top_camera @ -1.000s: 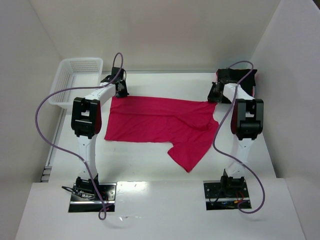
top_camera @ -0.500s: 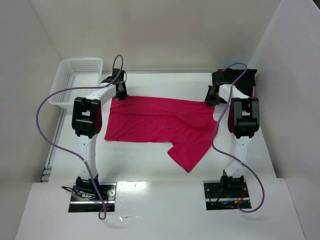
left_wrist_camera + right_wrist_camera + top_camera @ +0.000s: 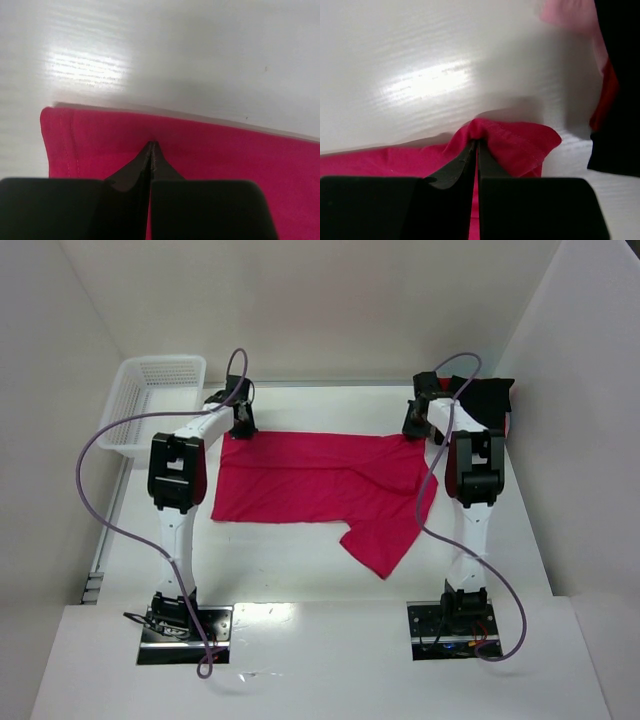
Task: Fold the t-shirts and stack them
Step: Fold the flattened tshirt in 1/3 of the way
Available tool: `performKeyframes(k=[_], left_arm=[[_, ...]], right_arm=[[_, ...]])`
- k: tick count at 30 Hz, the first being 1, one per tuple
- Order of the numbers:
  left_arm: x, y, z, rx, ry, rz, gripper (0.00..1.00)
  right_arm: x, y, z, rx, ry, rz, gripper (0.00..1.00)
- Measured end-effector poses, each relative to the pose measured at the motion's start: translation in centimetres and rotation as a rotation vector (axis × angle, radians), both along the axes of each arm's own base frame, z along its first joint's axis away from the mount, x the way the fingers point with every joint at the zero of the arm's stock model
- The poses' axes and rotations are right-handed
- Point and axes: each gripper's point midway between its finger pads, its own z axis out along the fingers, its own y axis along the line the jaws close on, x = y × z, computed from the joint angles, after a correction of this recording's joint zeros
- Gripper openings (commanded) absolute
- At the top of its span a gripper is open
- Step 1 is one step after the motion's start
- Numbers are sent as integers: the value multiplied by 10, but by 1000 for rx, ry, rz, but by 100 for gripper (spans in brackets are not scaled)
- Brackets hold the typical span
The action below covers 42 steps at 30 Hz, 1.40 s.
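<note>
Crimson knit cloth makes up the shirt (image 3: 320,480), which lies spread on the table (image 3: 300,570) between the two arms, its long edge running left to right along the far side. Left gripper (image 3: 243,426): jaws closed, tips meeting on the shirt just inside its far edge, near the far-left corner; the wrist view shows a stitched hem running down the cloth's left edge beside that corner. Right gripper (image 3: 411,430): jaws closed on the far-right corner, pinching a small raised fold, with the cloth bunched and puckered around the tips. The left two-thirds of the shirt lies flat, with faint creases running from the middle toward the right. On the near right a pointed flap extends toward the arm bases, and the right edge curls slightly beside the right arm. A black cloth (image 3: 490,398) sits in the far-right corner of the table, near the right gripper but apart from the shirt; the right wrist view shows red and pale pink fabric at its edge. A white basket (image 3: 135,405) of perforated plastic stands on the table's far-left corner. Purple cables (image 3: 95,510) loop from each arm's base to its wrist.
</note>
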Motion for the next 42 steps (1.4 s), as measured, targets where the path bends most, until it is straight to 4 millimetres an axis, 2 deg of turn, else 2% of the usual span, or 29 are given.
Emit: performKeyframes(k=[9,15,19,25,27,30,32,35,37,39,42], left_arm=[[32,0,2,-5,-33,9,0],[67,10,3,-16,-76,30,0],[77,15,5,-20,-79,38,0],[70,18,13,4,-63,29,0],[59,17,19,10,-50,21,0],[34,14,42,16,-56,12,0],[15,12,63,22,-67,8,0],[-5,7,97,17,-126,2,0],[-13,2,107,10,-152,-4,0],[-19,-1,102,-1,-157,6,0],[-31,-2,68,-5,-92,22,0]], right_arm=[[31,2,1,1,-31,0,7],[63,4,4,5,-73,0,7],[72,5,5,10,-84,3,7],[70,5,3,10,-79,4,7],[68,5,3,11,-80,4,7],[61,5,3,11,-71,4,7],[57,5,3,13,-68,6,7],[55,6,3,19,-70,10,7],[53,7,3,25,-69,16,7],[51,8,2,30,-69,21,7],[49,9,3,33,-67,24,8]])
